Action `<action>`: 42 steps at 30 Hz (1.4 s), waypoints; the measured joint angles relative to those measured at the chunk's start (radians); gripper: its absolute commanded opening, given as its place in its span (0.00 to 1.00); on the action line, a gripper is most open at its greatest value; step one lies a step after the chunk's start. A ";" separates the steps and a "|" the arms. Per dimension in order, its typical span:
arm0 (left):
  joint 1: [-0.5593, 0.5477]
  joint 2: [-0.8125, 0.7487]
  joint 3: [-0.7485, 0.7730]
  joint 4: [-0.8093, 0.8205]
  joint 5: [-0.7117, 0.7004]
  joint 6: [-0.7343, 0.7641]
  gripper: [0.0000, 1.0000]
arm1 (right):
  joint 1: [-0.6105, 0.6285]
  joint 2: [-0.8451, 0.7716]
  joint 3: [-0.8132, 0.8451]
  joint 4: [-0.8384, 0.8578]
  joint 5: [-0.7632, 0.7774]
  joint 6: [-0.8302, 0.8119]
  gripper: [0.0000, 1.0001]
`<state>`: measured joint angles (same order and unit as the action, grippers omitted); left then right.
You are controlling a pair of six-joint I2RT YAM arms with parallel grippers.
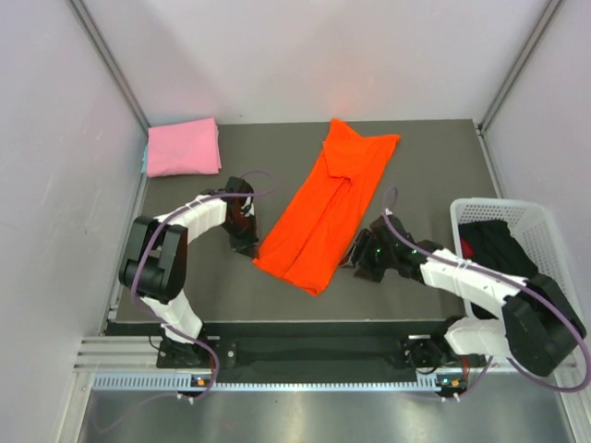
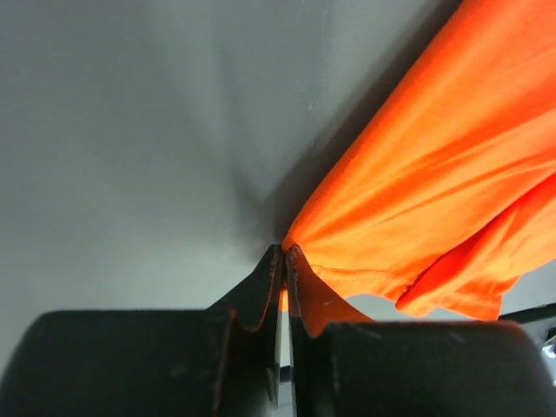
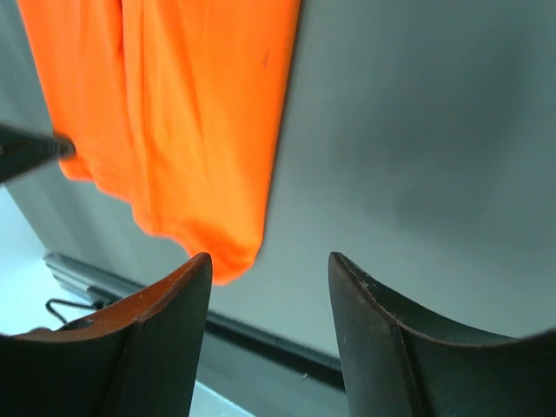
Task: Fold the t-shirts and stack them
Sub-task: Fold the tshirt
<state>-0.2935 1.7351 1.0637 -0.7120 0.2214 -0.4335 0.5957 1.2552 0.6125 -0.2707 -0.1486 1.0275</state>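
The orange-red t-shirt (image 1: 328, 203) lies as a long folded strip slanting across the middle of the table. It also shows in the left wrist view (image 2: 434, 174) and the right wrist view (image 3: 174, 113). My left gripper (image 1: 251, 242) is at the strip's near-left corner, shut on its hem (image 2: 285, 250). My right gripper (image 1: 356, 259) is open and empty just right of the strip's near end (image 3: 269, 265). The pink t-shirt (image 1: 183, 148) lies folded at the far left corner.
A white lattice basket (image 1: 545, 226) with dark cloth (image 1: 494, 249) inside stands at the right edge. The table's front edge (image 3: 261, 334) runs close below the right gripper. Grey walls close in the left, right and back.
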 measured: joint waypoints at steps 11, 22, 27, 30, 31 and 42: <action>0.000 -0.018 -0.027 -0.003 -0.013 0.011 0.37 | 0.328 0.043 -0.045 0.030 0.197 0.413 0.57; 0.000 -0.039 -0.027 -0.014 -0.063 0.014 0.42 | 0.443 0.160 0.013 0.034 0.285 0.639 0.57; 0.000 -0.043 -0.027 -0.014 -0.056 0.014 0.40 | 0.448 0.163 0.013 0.036 0.306 0.677 0.55; 0.000 -0.046 -0.027 -0.014 -0.048 0.014 0.38 | 0.449 0.174 0.019 0.039 0.310 0.685 0.51; 0.000 -0.048 -0.027 -0.014 -0.046 0.014 0.38 | 0.449 0.180 0.025 0.038 0.311 0.686 0.50; 0.000 -0.127 -0.027 -0.014 -0.022 0.018 0.33 | 0.452 0.229 0.045 0.039 0.306 0.653 0.00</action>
<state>-0.2935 1.6077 1.0370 -0.7261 0.1993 -0.4160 1.0473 1.4841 0.6575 -0.2321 0.1577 1.6802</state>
